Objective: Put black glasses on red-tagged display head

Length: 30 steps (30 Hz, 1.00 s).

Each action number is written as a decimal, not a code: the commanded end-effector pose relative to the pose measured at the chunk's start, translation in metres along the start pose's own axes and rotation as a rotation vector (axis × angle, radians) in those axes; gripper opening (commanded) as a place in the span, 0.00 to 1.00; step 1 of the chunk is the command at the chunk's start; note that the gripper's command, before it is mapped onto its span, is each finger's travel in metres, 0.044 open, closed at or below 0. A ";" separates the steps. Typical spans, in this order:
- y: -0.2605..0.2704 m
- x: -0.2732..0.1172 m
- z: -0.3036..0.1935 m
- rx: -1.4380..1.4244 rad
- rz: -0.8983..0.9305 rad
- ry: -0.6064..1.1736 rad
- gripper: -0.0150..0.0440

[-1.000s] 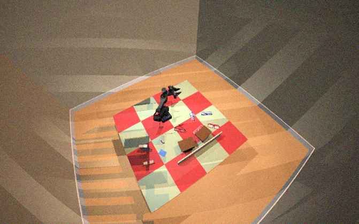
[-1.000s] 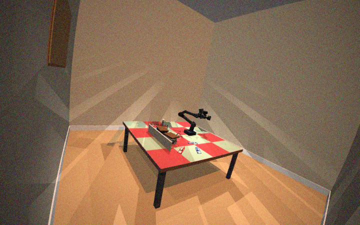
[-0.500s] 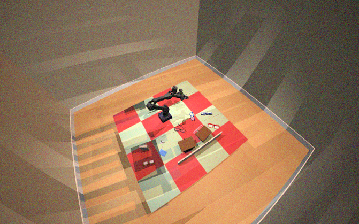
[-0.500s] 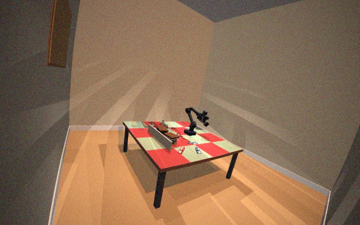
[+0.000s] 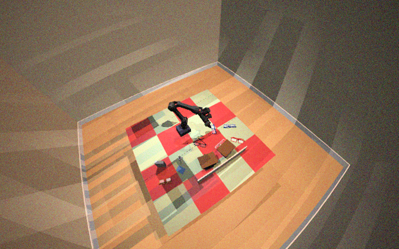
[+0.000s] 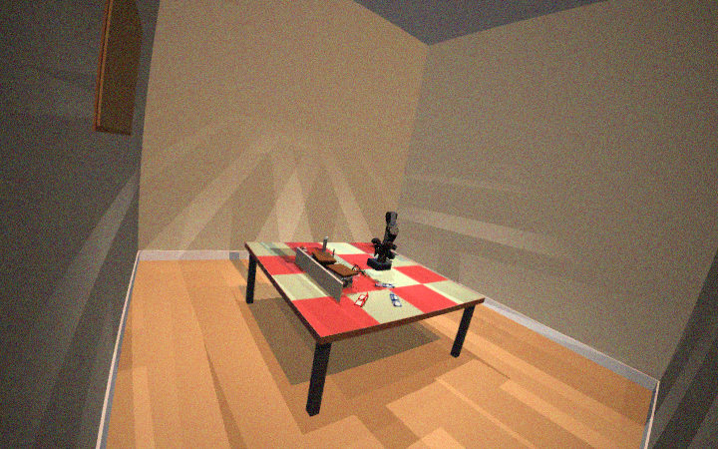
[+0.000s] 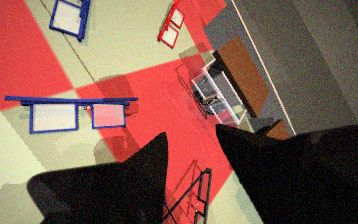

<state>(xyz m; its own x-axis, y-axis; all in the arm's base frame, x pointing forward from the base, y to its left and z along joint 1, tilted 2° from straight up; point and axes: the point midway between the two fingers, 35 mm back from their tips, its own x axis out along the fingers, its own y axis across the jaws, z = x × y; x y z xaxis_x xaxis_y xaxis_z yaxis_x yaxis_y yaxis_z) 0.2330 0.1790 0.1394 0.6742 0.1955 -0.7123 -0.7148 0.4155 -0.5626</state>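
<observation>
Gripper (image 5: 211, 126) (image 6: 382, 252) (image 7: 191, 133) hangs part-open, holding nothing. Beyond its tips, low in the wrist view, the black glasses (image 5: 200, 144) (image 6: 359, 270) (image 7: 206, 187) lie on the tabletop (image 5: 202, 208) (image 6: 338, 317) (image 7: 150, 100), their front running roughly across the closing direction; farther out, up and leftward in that view, sit blue glasses (image 5: 213, 128) (image 6: 385, 285) (image 7: 77, 118).

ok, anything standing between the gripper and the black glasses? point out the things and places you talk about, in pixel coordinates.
Nothing visible between the gripper (image 5: 210, 126) (image 6: 382, 248) (image 7: 192, 132) and the black glasses (image 5: 200, 143) (image 6: 359, 270) (image 7: 208, 176). The nearest blue glasses (image 5: 213, 128) (image 6: 385, 285) (image 7: 70, 100) lie off to one side of that path, so they look more like a bystander than a block.
</observation>
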 end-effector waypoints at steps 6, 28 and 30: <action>-0.033 0.038 -0.086 0.169 0.192 0.349 0.59; -0.045 0.038 -0.193 0.551 0.489 0.611 0.46; -0.044 0.038 -0.193 0.551 0.489 0.611 0.46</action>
<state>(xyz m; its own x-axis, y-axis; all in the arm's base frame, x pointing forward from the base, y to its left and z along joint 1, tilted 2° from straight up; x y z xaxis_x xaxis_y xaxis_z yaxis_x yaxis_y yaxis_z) 0.2536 -0.0043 0.0556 -0.0032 0.0204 -0.9998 -0.5933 0.8048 0.0184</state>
